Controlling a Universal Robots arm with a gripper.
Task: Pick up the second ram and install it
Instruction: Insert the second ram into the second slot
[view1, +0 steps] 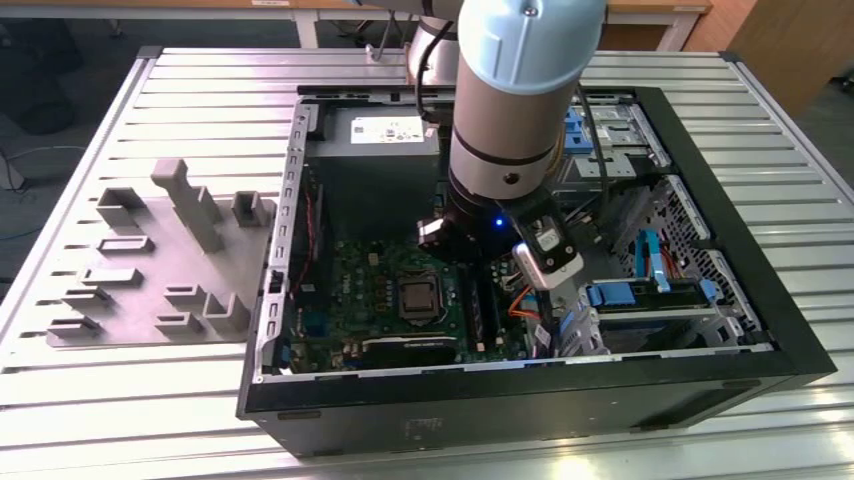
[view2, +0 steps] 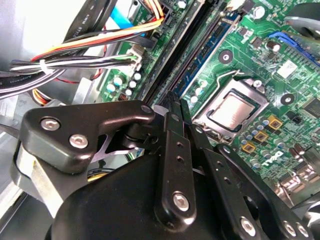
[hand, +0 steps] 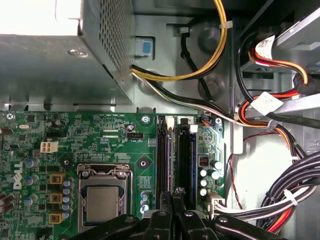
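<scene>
In both wrist views my gripper (view2: 175, 97) (hand: 177, 191) points down at the memory slots of the green motherboard (hand: 115, 135). Its black fingers are pressed together. The second ram (hand: 185, 160) (view2: 175, 52) is a long dark stick that runs on from the fingertips, edge-on, in line with the slot farther from the processor. Another dark stick with a blue face (hand: 164, 160) (view2: 210, 50) stands in the slot beside it. In the exterior view the arm (view1: 501, 215) reaches into the open computer case (view1: 747, 330), and its wrist hides the fingers.
The processor socket (hand: 102, 200) lies close beside the slots. Cable bundles (hand: 290, 200) (view2: 75, 60) crowd the other side. The metal power supply box (hand: 60, 55) sits past the slot ends. A grey fixture block (view1: 160, 260) lies on the slatted table at the exterior view's left.
</scene>
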